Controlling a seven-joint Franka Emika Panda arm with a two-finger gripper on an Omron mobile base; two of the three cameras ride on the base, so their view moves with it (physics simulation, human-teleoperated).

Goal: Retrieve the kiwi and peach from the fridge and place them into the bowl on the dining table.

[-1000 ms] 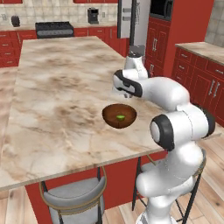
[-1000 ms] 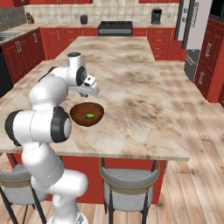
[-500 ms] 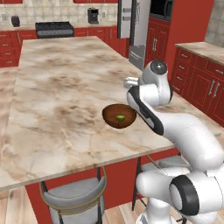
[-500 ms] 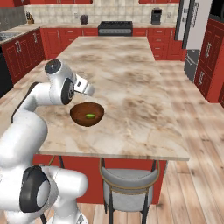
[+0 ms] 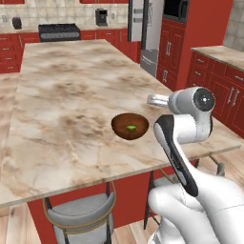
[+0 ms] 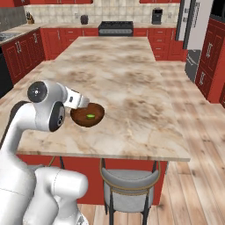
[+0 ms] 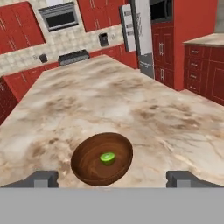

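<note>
Currently the end effector (image 7: 112, 178) stands open and empty just in front of the bowl (image 7: 102, 158); the kiwi (image 7: 107, 157) apparently rests inside, delivered.

Bowl (image 6: 88, 115) sits near the middle of the front edge of the marble worktop (image 6: 132, 83), holding the green kiwi (image 6: 90, 116). The white arm (image 6: 44, 110) bends just beside it; a grey stool (image 6: 132, 184) stands below.

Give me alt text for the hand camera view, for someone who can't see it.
A dark wooden bowl holding a green kiwi sits on a marble dining table, just beyond the open gripper. Red cabinets and a silver fridge line the far wall.
</note>
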